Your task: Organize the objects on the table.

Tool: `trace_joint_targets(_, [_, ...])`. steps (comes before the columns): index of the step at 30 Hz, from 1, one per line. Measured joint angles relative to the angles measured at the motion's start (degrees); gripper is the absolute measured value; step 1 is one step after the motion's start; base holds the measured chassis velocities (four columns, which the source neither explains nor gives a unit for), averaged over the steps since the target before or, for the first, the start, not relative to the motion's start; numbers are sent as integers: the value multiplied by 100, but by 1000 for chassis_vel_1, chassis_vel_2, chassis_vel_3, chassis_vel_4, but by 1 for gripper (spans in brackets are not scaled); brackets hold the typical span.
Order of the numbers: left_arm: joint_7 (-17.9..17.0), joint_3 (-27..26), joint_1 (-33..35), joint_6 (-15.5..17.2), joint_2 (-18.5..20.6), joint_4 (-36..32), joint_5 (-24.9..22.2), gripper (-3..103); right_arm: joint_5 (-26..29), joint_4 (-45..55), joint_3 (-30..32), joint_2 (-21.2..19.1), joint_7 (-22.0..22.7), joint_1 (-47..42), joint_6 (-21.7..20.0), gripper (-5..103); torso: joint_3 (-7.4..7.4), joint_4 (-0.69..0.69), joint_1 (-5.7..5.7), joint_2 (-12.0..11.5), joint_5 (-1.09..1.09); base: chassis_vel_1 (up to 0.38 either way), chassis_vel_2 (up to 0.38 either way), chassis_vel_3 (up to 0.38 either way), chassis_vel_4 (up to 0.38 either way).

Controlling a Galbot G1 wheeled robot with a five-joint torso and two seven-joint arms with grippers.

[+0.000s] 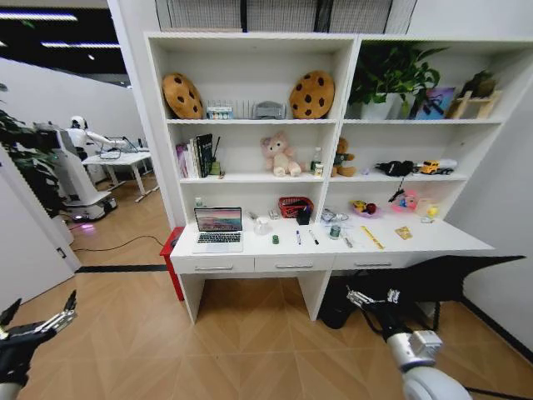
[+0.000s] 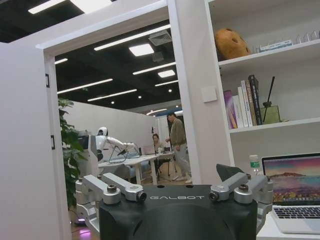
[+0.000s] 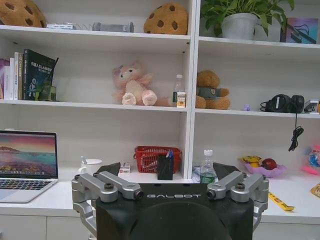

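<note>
The white table (image 1: 433,239) stands a short way ahead of me, joined to tall shelving. On its left end a silver laptop (image 1: 218,229) sits open with its screen lit; the same laptop (image 2: 295,192) shows in the left wrist view and again (image 3: 25,160) in the right wrist view. A tiny green toy car (image 1: 276,239) lies near the front edge, with two thin marker pens (image 1: 298,237) (image 1: 313,237) beside it. My left gripper (image 1: 37,321) is held open above table height at the left. My right gripper (image 1: 372,297) is open, in front of the desk, above the height of its top.
A white mug (image 1: 261,225), red basket (image 1: 294,206), black pen holder (image 1: 304,216), fruit bowl (image 1: 364,207) and yellow strip (image 1: 372,237) share the desk. A red box (image 1: 173,250) stands at its left leg, dark gear (image 1: 416,279) under its right. Open wooden floor lies before it.
</note>
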Motion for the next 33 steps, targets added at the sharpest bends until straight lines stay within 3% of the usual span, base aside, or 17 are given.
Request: trace_joint_targets(33, [29,84,-17,-117,-116,213,23,100,-16,-20,-167,42,20,114,-91,100,0,0,-1,0,0,0,0,0,0])
